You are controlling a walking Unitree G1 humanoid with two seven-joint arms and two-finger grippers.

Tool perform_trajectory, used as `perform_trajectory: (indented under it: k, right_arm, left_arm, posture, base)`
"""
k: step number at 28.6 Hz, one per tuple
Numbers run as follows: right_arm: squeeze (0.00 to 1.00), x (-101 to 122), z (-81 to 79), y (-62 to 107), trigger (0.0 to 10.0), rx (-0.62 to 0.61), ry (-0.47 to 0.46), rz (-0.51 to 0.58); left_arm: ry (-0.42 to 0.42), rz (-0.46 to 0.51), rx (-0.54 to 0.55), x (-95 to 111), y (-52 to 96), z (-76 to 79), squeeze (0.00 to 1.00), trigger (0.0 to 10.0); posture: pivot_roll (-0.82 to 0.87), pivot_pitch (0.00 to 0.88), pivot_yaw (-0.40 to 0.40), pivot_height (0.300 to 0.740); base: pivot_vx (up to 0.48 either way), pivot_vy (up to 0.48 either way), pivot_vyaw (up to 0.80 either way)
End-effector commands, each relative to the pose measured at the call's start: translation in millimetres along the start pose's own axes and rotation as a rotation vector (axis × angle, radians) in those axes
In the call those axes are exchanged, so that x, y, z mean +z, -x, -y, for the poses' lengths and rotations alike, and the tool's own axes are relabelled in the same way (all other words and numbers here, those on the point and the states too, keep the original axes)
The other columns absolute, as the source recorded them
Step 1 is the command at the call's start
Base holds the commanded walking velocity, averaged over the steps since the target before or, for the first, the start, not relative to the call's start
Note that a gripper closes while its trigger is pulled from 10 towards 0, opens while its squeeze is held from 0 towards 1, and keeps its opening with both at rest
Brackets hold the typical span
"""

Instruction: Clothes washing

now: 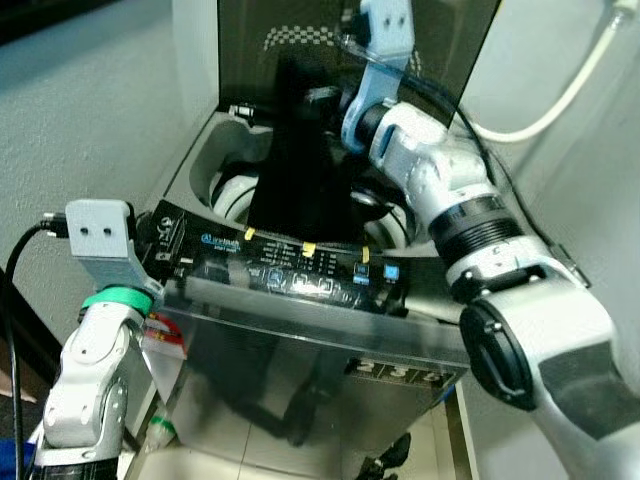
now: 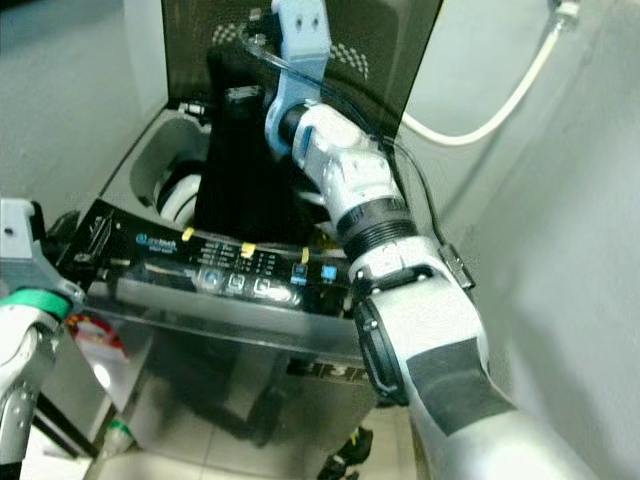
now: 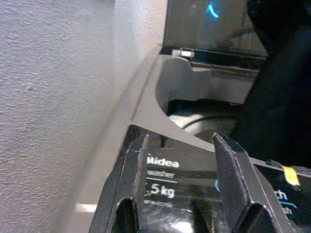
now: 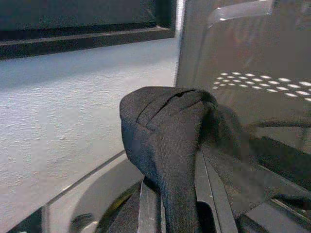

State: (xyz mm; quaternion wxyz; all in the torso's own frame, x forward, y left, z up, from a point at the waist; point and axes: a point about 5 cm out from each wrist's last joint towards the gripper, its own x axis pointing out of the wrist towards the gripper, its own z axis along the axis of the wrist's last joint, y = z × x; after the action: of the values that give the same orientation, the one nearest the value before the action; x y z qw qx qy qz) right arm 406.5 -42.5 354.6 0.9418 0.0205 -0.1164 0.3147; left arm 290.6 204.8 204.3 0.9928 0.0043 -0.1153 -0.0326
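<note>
Right gripper point(image 4: 170, 213) fingers clamped on black garment point(image 1: 300, 170), which hangs over the open washing machine point(image 1: 300, 330) drum. Left gripper point(image 3: 187, 170) fingers spread, empty, at the control panel point(image 1: 290, 265) corner.

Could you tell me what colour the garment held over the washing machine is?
Black garment; clearest in the right wrist view.

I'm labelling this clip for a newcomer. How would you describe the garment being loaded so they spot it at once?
Find the top-loading washing machine with its lid raised. Above its open drum, the right gripper holds a black cloth that hangs down over the opening. It is the only soft, matte thing there, darker than the glossy control panel in front.
</note>
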Motion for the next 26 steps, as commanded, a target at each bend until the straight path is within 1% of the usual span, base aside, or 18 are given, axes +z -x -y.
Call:
perform_trajectory:
  k: [1,2,4,5,7,8,13,14,18,19,20,21,22,23,24,26]
  right_arm:
    - [0.00,6.1,4.1,0.2,10.0,-0.014,0.049,-0.003]
    - [0.00,-6.1,5.2,3.4,10.0,0.091,0.192,-0.155]
    - [0.00,-24.5,7.4,11.1,10.0,0.216,0.318,-0.329]
    - [0.00,-24.5,7.4,11.1,10.0,0.216,0.318,-0.329]
    - [0.00,-28.0,10.2,12.7,10.0,0.227,0.357,-0.365]
    - [0.11,-29.3,10.6,13.2,10.0,0.245,0.364,-0.379]
    - [0.11,-30.2,10.9,13.6,10.0,0.258,0.366,-0.387]
    - [1.00,-29.1,11.2,13.2,10.0,0.263,0.360,-0.388]
    - [1.00,-26.1,13.5,12.8,10.0,0.242,0.375,-0.381]
    - [0.00,-19.8,17.1,11.9,10.0,0.198,0.374,-0.357]
    - [0.00,-19.8,17.1,11.9,10.0,0.198,0.374,-0.357]
    - [0.00,-10.0,22.9,12.9,10.0,0.171,0.356,-0.332]
    - [0.00,-10.0,22.9,12.9,10.0,0.171,0.356,-0.332]
    - [0.00,-3.3,28.5,15.6,10.0,0.166,0.338,-0.322]
    - [0.00,-1.4,33.3,19.9,10.0,0.195,0.334,-0.343]
    - [0.00,-1.4,33.3,19.9,10.0,0.195,0.334,-0.343]
  left_arm:
    - [-0.004,-0.027,-0.028,-4.5,2.7,4.6,0.00,10.0]
    - [0.006,-0.038,-0.092,-5.2,3.8,10.9,0.00,10.0]
    - [0.009,-0.050,-0.157,-4.2,4.9,16.5,0.00,10.0]
    - [0.009,-0.050,-0.157,-4.2,4.9,16.5,0.00,10.0]
    - [-0.001,-0.048,-0.167,-2.7,4.1,16.6,0.00,10.0]
    - [-0.006,-0.044,-0.170,-0.8,2.5,15.9,0.00,10.0]
    - [-0.010,-0.041,-0.172,0.5,1.6,15.7,0.00,10.0]
    - [-0.017,-0.037,-0.170,2.9,-1.0,13.9,0.00,10.0]
    - [-0.021,-0.032,-0.170,5.2,-3.0,12.7,0.00,10.0]
    - [-0.026,-0.030,-0.172,6.9,-4.4,11.6,0.00,10.0]
    - [-0.026,-0.030,-0.172,6.9,-4.4,11.6,0.00,10.0]
    - [-0.029,-0.028,-0.175,8.1,-5.9,10.1,0.00,10.0]
    - [-0.029,-0.028,-0.175,8.1,-5.9,10.1,0.00,10.0]
    - [-0.032,-0.027,-0.180,8.9,-7.1,9.6,0.00,10.0]
    - [-0.034,-0.028,-0.195,10.1,-8.1,9.8,0.00,10.0]
    - [-0.034,-0.028,-0.195,10.1,-8.1,9.8,0.00,10.0]
  posture:
    - [0.13,0.000,-0.095,0.740]
    - [0.13,0.000,-0.093,0.740]
    - [0.13,0.000,-0.092,0.740]
    - [0.13,0.000,-0.092,0.740]
    - [0.13,0.000,-0.090,0.740]
    - [0.13,0.000,-0.087,0.740]
    - [0.13,0.000,-0.084,0.740]
    - [0.13,0.000,-0.076,0.740]
    - [0.13,0.000,-0.066,0.740]
    - [0.13,0.000,-0.061,0.740]
    - [0.13,0.000,-0.061,0.740]
    - [0.13,0.000,-0.052,0.740]
    - [0.13,0.000,-0.052,0.740]
    - [0.13,0.000,-0.049,0.740]
    - [0.13,0.000,-0.042,0.740]
    - [0.13,0.000,-0.042,0.740]
  base:
    - [0.000,0.000,0.00]
    - [0.000,0.000,0.00]
    - [0.000,0.000,0.00]
    - [0.000,0.000,0.00]
    - [0.000,0.000,0.00]
    - [0.000,0.000,0.00]
    - [0.000,0.000,0.00]
    - [0.000,0.000,0.00]
    - [0.000,0.000,0.00]
    - [0.000,0.000,0.00]
    - [0.000,0.000,0.00]
    - [0.000,0.000,0.00]
    - [0.000,0.000,0.00]
    - [0.000,0.000,0.00]
    - [0.000,0.000,0.00]
    - [0.000,0.000,0.00]
